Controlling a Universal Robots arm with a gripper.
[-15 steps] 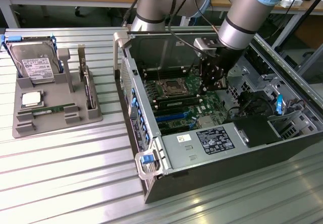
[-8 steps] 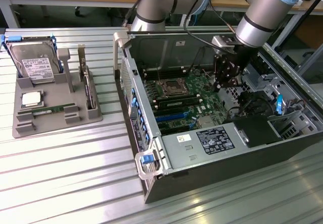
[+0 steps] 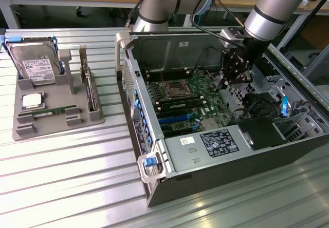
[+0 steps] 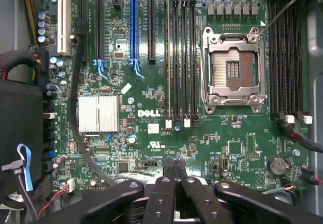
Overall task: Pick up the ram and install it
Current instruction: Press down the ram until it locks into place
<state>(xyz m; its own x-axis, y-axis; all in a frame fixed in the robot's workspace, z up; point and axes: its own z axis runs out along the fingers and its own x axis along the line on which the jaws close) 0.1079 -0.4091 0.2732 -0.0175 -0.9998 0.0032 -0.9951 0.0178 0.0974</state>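
Gripper (image 3: 226,80): closed, fingers together, nothing held; over the motherboard (image 3: 187,102) inside the open computer case (image 3: 205,179).
Ram (image 3: 50,113): flat in the grey tray (image 3: 23,130) on the exterior view's left, just below the processor chip (image 3: 32,101), well apart from the gripper.
Memory slots (image 4: 179,52): one filled, others empty, beside the open CPU socket (image 4: 232,67).

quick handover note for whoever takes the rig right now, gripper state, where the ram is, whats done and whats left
Gripper: shut and empty, hanging inside the open computer case, above the motherboard.
Ram: lying in its slot on the grey parts tray, on the exterior view's left, in front of the processor chip.
Done: nothing shows as done; the ram is not picked up.
Left: pick up the ram and seat it in a memory slot beside the empty CPU socket.
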